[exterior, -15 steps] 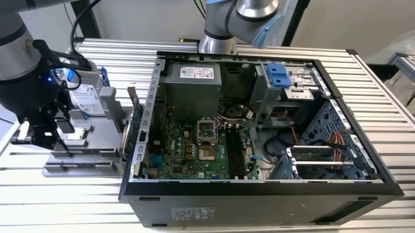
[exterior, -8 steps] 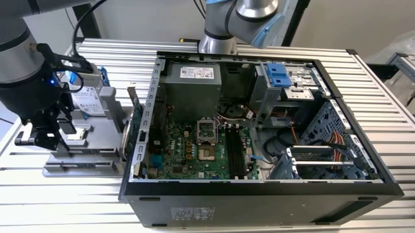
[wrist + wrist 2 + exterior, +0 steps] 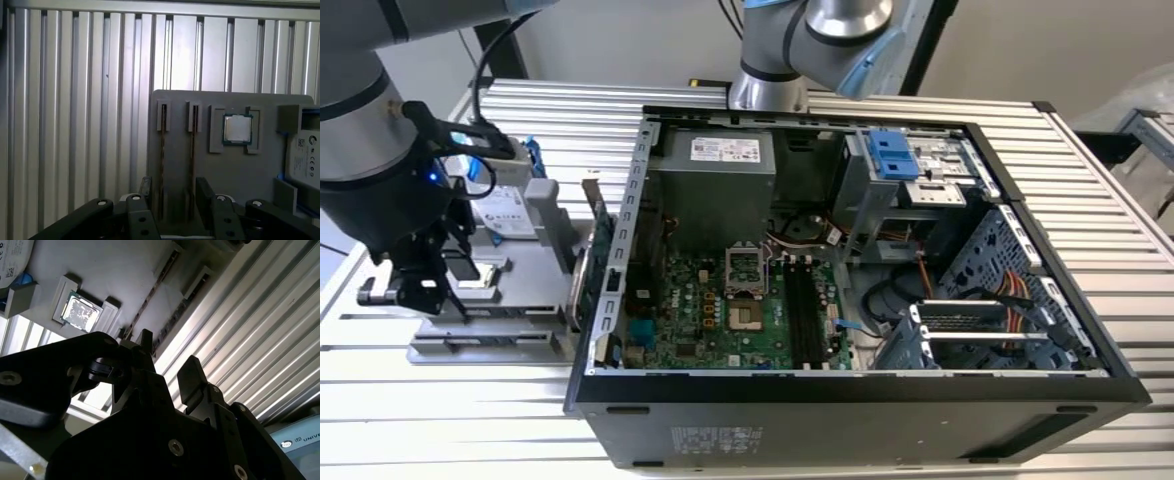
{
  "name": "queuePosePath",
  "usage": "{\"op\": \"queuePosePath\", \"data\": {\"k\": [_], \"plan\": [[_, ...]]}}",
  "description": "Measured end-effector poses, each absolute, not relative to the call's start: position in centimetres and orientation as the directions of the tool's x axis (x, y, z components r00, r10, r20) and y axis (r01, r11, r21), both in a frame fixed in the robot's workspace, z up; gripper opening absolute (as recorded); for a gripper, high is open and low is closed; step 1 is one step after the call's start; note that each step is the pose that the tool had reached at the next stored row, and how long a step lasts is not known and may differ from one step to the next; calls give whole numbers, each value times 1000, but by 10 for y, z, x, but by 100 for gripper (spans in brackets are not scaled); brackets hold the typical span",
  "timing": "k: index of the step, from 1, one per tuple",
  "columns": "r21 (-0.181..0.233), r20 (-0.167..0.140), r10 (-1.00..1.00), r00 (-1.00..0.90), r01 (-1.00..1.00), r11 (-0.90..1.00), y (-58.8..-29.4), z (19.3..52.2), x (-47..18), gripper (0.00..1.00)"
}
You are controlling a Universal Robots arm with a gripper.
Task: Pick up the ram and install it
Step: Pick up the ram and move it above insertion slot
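Gripper (image 3: 174, 187) hangs empty, jaws wide apart, above the holder (image 3: 235, 170); ram (image 3: 162, 150) stands on edge in its slot below the gap between the jaws, beside a twin stick (image 3: 193, 150), so centring on one alone looks critical.

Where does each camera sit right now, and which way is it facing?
Exterior view: off the arm, looking down on the open computer case and slatted table; arm and gripper at the exterior view's left.
First wrist view: on the wrist, facing squarely past the open fingers onto the grey holder and ram sticks.
Second wrist view: on the wrist, slanting across the fingers.
Both wrist views share fingers, holder, processor chip.
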State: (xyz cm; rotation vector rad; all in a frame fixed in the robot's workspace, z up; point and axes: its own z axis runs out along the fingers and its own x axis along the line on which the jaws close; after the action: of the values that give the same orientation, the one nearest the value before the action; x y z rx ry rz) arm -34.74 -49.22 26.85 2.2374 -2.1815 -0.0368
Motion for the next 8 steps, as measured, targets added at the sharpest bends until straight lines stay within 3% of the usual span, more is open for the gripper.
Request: {"op": "queuePosePath", "data": {"k": [8], "plan": [[28,-5,-1000,25,-999,-25,-492,261,-347,100]]}}
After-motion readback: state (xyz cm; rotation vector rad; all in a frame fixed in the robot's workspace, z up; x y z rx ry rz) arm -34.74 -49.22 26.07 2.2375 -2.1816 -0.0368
